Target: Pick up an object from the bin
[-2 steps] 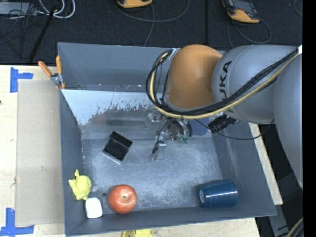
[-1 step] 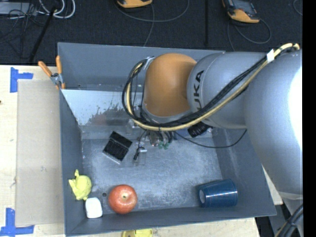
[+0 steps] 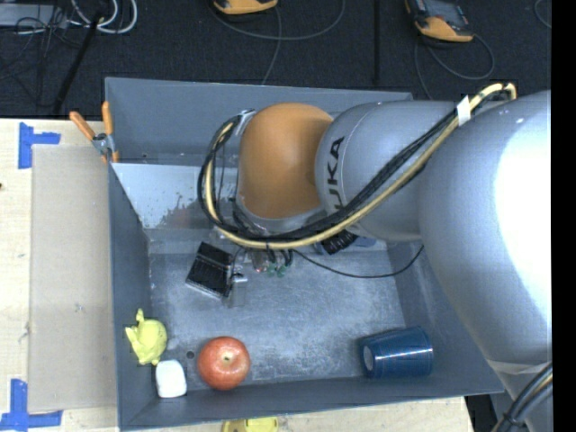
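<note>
My gripper [image 3: 210, 271] hangs low over the bare floor in the left middle of the bin, below the arm's orange wrist cover. A red apple [image 3: 222, 363] lies near the front wall, below and slightly right of the gripper and apart from it. Left of the apple rests a small white block [image 3: 171, 379], touching or almost touching it. A yellow-green soft toy [image 3: 147, 338] sits in the front left corner, just above the white block. Nothing shows in the gripper.
A dark blue cup [image 3: 398, 353] lies on its side at the front right of the bin. The arm and its cables cover the back and right of the bin. Bare floor stretches between the apple and the cup.
</note>
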Tool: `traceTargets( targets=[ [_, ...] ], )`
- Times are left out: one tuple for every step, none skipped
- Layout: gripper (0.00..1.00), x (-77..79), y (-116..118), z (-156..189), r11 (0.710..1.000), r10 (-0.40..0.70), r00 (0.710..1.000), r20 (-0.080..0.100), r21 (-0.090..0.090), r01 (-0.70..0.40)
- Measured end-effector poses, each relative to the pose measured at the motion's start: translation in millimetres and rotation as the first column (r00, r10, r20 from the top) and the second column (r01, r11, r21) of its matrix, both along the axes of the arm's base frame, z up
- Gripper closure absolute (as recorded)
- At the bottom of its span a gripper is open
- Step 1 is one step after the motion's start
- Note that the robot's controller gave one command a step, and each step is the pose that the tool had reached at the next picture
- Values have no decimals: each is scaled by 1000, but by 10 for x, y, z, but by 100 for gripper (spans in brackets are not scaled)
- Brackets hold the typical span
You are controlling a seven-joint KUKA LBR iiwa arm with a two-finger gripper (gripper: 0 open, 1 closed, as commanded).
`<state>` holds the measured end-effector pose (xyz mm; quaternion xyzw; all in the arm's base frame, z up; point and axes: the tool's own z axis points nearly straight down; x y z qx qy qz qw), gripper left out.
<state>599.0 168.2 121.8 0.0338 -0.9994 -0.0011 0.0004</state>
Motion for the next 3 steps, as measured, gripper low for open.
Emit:
traceTargets(
  targets=[
    [100, 40, 114, -67, 977, 212, 977, 3, -1, -212],
    [100, 41, 110, -67, 978, 211, 978, 3, -1, -211],
    [100, 47, 212, 2028, 979, 204, 979, 6, -2, -204]
  ],
)
